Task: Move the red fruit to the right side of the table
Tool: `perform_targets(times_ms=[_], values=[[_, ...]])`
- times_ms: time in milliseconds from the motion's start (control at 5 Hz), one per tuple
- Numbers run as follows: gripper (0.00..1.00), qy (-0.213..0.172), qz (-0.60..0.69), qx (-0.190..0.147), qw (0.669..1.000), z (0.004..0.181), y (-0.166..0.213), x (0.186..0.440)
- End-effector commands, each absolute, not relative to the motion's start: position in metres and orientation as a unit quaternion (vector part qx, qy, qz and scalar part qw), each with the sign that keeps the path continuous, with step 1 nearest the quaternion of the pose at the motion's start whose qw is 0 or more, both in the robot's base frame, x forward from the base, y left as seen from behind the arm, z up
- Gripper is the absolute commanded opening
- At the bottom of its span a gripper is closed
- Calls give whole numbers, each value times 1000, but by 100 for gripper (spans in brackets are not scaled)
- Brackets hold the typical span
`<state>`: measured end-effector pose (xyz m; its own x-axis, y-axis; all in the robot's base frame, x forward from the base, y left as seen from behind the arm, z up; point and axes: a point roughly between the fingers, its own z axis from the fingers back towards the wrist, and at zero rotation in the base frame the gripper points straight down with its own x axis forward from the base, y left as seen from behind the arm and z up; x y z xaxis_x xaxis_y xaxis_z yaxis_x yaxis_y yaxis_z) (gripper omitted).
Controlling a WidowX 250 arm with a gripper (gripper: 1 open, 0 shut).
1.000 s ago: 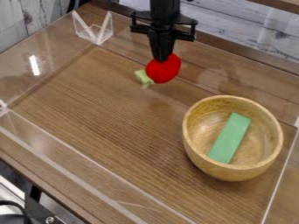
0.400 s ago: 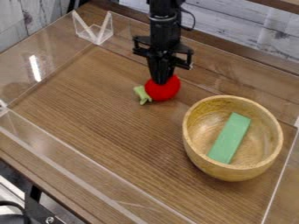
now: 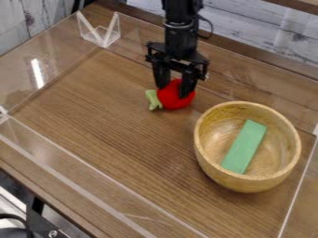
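Small red toy strawberry seen resting on brown wood-grain table, upper centre of frame. Black claw spread around it. Risk judged: fruit nudged, rolled by retreating fingers.

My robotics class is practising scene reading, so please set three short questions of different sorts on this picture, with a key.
1. True or false: the red fruit lies inside the wooden bowl.
2. What lies in the bowl? A) green block B) spoon C) nothing
3. Fill in: the fruit rests on the ___, below the gripper.

Key: 1 false; 2 A; 3 table.
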<state>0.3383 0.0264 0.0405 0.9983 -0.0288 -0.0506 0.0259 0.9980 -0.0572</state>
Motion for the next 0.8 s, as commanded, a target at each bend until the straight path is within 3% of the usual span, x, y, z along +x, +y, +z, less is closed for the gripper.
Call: perform_targets(times_ms=[0, 200, 400, 600], values=[[0, 12, -17, -26, 999, 47, 21, 347], [100, 13, -10, -27, 999, 49, 19, 348], [100, 14, -14, -28, 999, 50, 18, 352], [0, 16, -19, -28, 999, 48, 19, 359]])
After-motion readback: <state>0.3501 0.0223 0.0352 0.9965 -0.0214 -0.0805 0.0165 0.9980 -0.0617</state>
